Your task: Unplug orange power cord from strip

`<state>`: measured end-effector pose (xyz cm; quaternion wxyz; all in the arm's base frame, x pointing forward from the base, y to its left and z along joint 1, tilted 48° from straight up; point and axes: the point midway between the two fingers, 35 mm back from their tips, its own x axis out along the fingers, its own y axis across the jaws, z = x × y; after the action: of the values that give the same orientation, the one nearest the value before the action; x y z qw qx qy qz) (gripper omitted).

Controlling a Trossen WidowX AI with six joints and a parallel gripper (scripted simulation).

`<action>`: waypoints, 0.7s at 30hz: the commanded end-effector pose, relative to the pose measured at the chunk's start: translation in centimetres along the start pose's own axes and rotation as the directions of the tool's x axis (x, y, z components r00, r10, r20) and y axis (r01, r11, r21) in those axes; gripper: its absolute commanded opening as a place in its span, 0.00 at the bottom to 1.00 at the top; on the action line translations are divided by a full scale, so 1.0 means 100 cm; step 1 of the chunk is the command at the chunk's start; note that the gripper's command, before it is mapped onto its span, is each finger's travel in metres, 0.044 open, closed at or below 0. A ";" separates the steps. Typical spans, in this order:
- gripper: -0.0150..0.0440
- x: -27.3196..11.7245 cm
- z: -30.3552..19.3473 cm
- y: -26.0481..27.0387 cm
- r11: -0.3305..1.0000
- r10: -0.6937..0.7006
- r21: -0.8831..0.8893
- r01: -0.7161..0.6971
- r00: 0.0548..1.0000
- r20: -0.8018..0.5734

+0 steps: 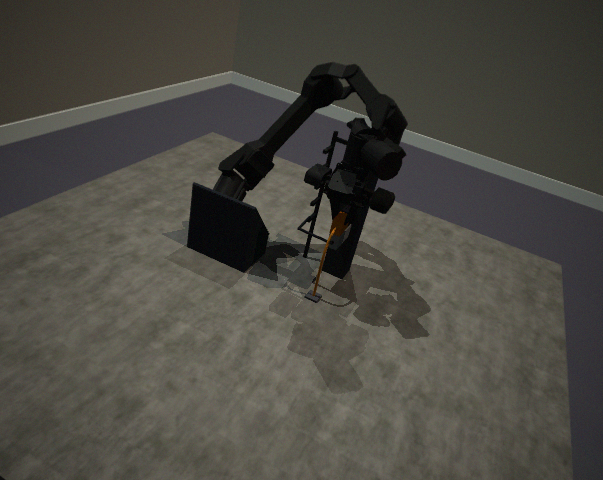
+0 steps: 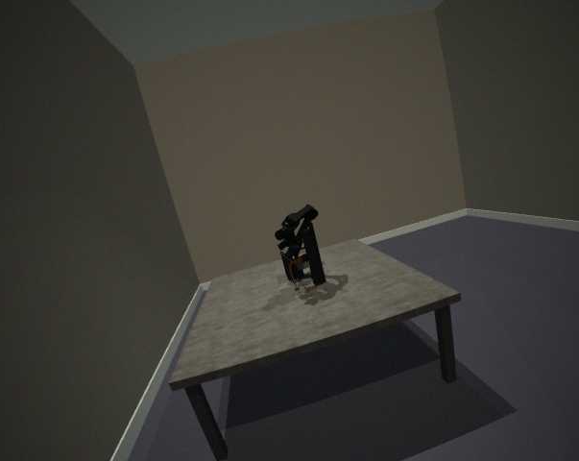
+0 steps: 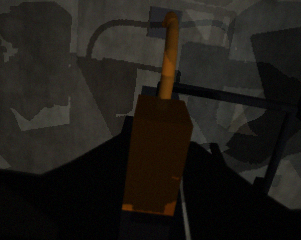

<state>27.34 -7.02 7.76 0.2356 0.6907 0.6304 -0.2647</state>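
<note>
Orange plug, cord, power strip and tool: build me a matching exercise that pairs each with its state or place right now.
Column one:
1. orange plug
2. orange cord
3. power strip
4. tool

Column two:
A. stands upright on the table, dark and tall
B. shut on the plug, up at the strip
C. runs down to a small grey block on the table
D. held between the fingers, boxy, cord leaving its far end

Pairs: 1-D, 2-C, 3-A, 4-B

The arm (image 1: 286, 124) is matte black throughout, with boxy links, rounded cylindrical joint housings and a slab-like base.
</note>
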 end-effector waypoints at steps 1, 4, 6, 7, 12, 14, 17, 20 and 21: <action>0.25 -0.002 0.019 0.000 1.000 0.003 0.007 -0.003 1.000 0.018; 0.25 -0.002 0.024 0.001 1.000 0.003 0.007 -0.003 1.000 0.018; 0.25 -0.003 0.027 0.001 1.000 0.004 0.007 -0.004 1.000 0.018; 0.25 -0.003 0.029 0.001 1.000 0.004 0.007 -0.004 1.000 0.019; 0.25 -0.004 0.037 0.000 1.000 0.005 0.007 -0.005 1.000 0.019; 0.25 -0.004 0.040 0.000 1.000 0.005 0.007 -0.005 1.000 0.019; 0.30 -0.004 0.041 0.000 1.000 0.006 0.007 -0.006 1.000 0.019; 0.43 -0.002 0.031 0.002 1.000 0.008 0.007 -0.008 1.000 0.016; 0.48 -0.002 0.031 0.002 1.000 0.008 0.007 -0.008 1.000 0.016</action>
<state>27.05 -9.69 5.19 0.2391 0.6909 0.6253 -0.2730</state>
